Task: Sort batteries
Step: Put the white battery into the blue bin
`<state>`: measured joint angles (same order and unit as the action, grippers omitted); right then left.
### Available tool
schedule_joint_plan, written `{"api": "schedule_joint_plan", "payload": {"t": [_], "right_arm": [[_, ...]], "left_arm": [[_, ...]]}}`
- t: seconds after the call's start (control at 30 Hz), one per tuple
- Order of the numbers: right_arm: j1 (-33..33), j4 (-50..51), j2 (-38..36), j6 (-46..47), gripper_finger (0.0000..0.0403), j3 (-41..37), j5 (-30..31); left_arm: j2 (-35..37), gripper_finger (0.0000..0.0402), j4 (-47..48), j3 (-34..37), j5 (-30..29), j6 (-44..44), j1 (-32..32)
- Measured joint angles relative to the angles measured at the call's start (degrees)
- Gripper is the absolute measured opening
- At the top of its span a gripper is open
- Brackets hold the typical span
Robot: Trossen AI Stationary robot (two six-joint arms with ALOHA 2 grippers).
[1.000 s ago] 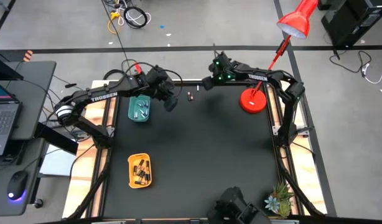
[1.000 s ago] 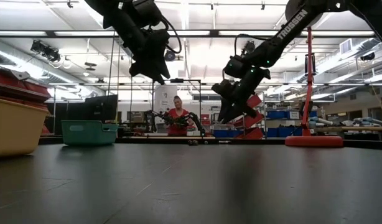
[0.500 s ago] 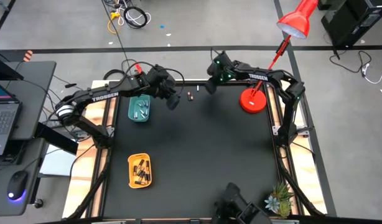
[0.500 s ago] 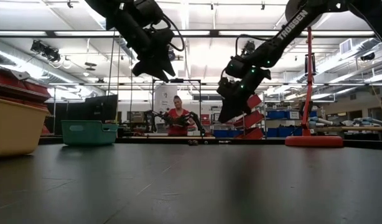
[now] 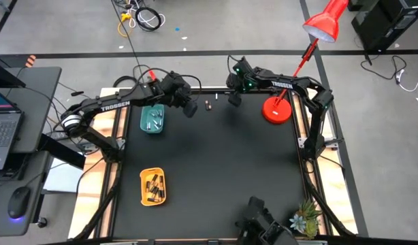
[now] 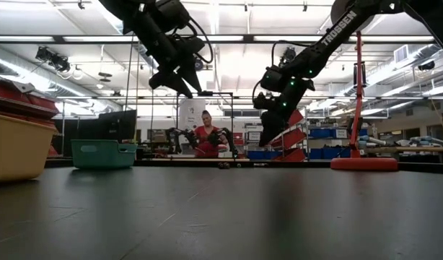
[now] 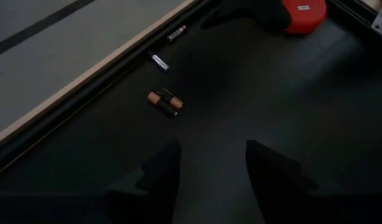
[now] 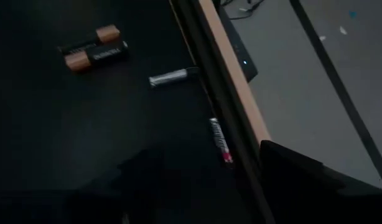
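Over the table's far edge, the right gripper (image 5: 234,99) hung spread open, holding nothing. Just past it lay four loose batteries (image 8: 93,55) (two copper-capped ones touching). Nearby, the left gripper (image 5: 190,109) hovered open beside the teal tray (image 5: 152,119).

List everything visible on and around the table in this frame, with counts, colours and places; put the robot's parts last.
Loose batteries: four; two black-and-copper lying side by side, one silver, one silver-and-red; by the table's far edge.
Teal tray: one, far left of the table, small pieces inside.
Yellow tray: one, near left, holding dark batteries, count unclear.
Lamp: one, red, base at the far right.
Plant: one, green, near right corner.
Laptop: one, on a desk left of the table.
Person: one, red top, in the room beyond.
Left hand: open, raised above the loose batteries.
Right hand: open, raised near the far edge.
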<state>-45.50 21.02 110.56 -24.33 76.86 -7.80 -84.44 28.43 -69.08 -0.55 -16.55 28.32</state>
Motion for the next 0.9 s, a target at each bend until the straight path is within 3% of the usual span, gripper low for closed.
{"api": "schedule_joint_plan", "payload": {"t": [0.37, 0.9], "right_arm": [[-3.00, 1.36, -0.02, -6.29, 0.0247, 0.00, -4.04], [0.49, 1.64, 6.24, -5.18, 0.0244, -0.02, 0.30]], "left_arm": [[0.00, 0.0186, -0.36, 0.00, -0.33, -0.20, -0.13], [-0.32, 0.0186, -0.84, 0.00, -1.05, 0.84, -0.31]]}}
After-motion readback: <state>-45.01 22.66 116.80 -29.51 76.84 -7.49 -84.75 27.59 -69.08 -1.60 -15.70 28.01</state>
